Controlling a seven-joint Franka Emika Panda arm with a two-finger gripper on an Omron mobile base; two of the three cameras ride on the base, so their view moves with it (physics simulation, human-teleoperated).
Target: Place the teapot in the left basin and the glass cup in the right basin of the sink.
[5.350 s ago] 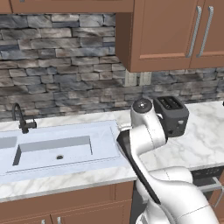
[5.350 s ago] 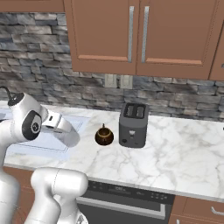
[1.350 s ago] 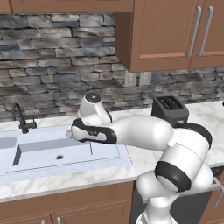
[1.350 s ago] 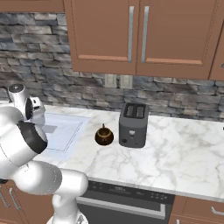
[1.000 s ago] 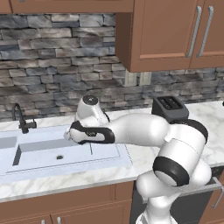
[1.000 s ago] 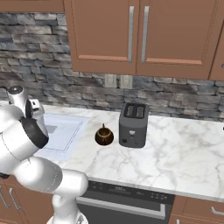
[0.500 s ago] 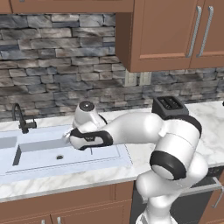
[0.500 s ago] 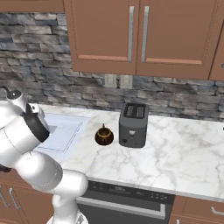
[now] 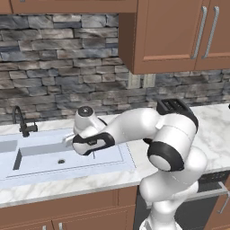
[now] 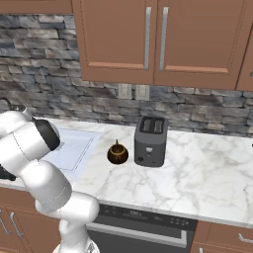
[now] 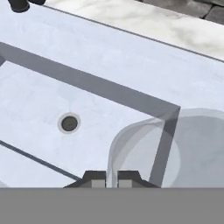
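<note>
While hanging over the right basin of the sink, fingers pinched tight on the rim of the glass cup, tips almost touching with the glass wall between them. Cup fills the 4 o'clock part of the hand view, translucent, basin edge visible through it. Round drain hole at 9 o'clock from the cup in that view, well apart. Dark faucet at the 10 o'clock end of the sink on the left base view, behind the basin. Teapot upright on the marble bench, outside the sink, just beside the black toaster at its 8 o'clock in the right base view. Left basin barely showing at the left edge of the left base view. Wooden cabinets above the stone backsplash.
</note>
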